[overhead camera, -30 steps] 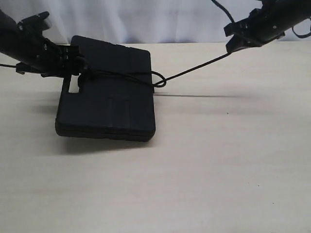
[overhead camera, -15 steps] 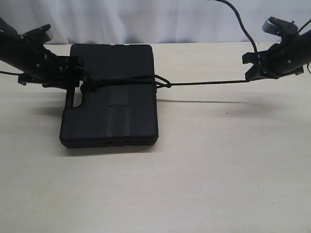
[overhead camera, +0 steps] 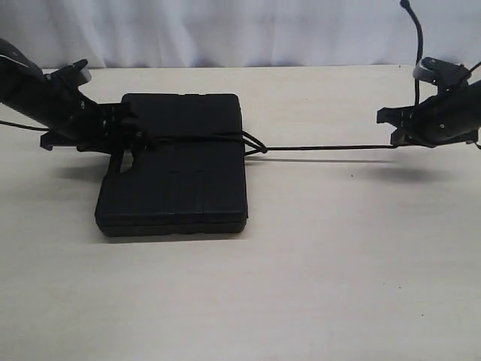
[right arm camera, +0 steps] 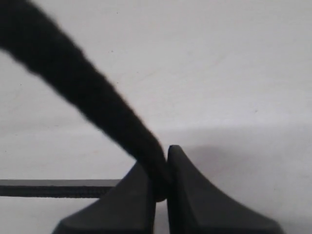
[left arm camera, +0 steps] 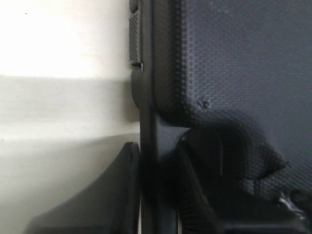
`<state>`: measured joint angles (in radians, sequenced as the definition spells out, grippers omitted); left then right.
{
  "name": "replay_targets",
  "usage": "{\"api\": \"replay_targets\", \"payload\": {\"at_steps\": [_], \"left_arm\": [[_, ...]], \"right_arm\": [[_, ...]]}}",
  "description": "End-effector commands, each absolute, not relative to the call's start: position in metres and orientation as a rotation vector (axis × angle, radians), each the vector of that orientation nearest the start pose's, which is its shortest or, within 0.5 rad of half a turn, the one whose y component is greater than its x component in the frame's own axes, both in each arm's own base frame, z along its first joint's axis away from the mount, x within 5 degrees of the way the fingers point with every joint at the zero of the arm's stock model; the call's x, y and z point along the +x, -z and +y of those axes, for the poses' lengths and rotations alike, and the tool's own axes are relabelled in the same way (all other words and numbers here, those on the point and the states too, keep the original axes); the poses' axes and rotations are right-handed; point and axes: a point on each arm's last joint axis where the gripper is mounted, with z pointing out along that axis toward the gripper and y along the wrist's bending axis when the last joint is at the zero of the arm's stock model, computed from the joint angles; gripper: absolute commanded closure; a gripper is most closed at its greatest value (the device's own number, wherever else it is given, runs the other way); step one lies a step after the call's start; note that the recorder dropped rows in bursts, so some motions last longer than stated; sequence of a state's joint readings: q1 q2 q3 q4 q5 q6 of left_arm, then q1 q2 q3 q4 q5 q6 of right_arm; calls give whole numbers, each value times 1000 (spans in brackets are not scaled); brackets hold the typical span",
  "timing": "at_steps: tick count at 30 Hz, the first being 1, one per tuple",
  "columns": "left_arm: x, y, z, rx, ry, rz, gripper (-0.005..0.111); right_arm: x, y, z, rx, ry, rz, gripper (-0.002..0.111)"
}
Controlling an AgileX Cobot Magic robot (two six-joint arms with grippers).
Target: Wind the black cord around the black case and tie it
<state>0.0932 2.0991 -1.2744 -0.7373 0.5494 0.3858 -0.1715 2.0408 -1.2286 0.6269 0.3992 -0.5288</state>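
Backdrop: white cloth [overhead camera: 225, 30] behind a pale beige worktop [overhead camera: 316, 263].

The black case [overhead camera: 180, 188] lies flat on the worktop, left of centre, with its handle edge towards the left arm.

Left claw [overhead camera: 124, 143]: at the case's handle edge. In the left wrist view its two fingers [left arm camera: 117, 195] stand either side of the thin rim of the case, close against it, so the claw is grasping the case by that edge. The textured lid fills the right of that view.

Right claw [overhead camera: 392, 129]: well apart from the case, over the right side of the worktop and raised off it. In the right wrist view the fingertips [right arm camera: 180, 165] are clenched on the cord, which is pinched between them.

The black cord [overhead camera: 323, 147] crosses the lid from the handle side to the far edge. It gathers in a knot [overhead camera: 254, 144] just beside that edge. From there a single strand runs taut and nearly level to the right claw. Its thin shadow [overhead camera: 331, 160] lies on the worktop directly under it.
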Motion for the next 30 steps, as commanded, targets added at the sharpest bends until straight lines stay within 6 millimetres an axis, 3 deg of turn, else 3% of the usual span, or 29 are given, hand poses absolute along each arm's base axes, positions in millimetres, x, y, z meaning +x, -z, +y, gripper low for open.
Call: {"api": "replay_targets", "payload": {"at_steps": [1, 5, 10, 17, 23, 30], "left_arm": [[421, -115, 31, -449, 385, 2587, 107], [420, -112, 31, -453, 387, 2593, 107], [423, -114, 30, -539, 431, 2552, 107], [424, -114, 28, -530, 422, 2544, 105], [433, -120, 13, -427, 366, 2492, 84], [452, -138, 12, -393, 375, 2425, 58]], "right_arm": [[412, -119, -83, 259, -59, 2498, 104], [412, -112, -84, 271, -51, 2500, 104], [415, -115, -84, 267, -55, 2495, 104], [421, -121, -83, 310, -106, 2480, 104], [435, -124, -80, 277, -191, 2514, 104], [456, -137, -83, 337, -231, 2447, 104]]}}
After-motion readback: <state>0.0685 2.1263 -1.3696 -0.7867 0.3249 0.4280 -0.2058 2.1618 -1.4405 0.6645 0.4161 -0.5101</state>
